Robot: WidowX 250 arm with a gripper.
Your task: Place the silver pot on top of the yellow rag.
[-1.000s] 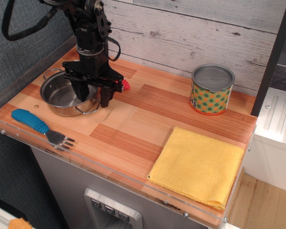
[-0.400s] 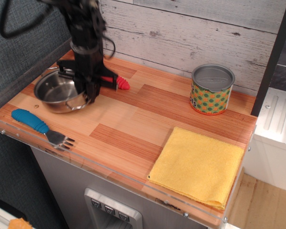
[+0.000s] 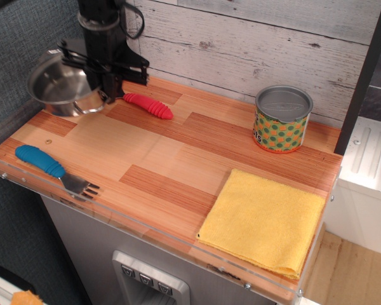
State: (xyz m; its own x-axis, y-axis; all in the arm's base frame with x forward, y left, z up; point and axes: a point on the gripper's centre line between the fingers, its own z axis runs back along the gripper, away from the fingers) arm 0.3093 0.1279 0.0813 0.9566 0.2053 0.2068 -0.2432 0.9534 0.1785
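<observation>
Black gripper [image 3: 108, 89] clamps the shallow shiny steel pot [image 3: 62, 84] by its rim (tilted, back-left corner); level it, carry it over the flat yellow terry rag [image 3: 263, 220] front-right.

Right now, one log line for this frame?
phase: transport | gripper: shut on silver pot, lifted and tilted at the table's far-left corner | yellow rag: bare, front right | placed: no

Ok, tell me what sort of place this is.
Likely a mock kitchen counter set up for robot trials: a wooden countertop against plank walling, with a silver pot, blue-handled fork and yellow rag.
</observation>
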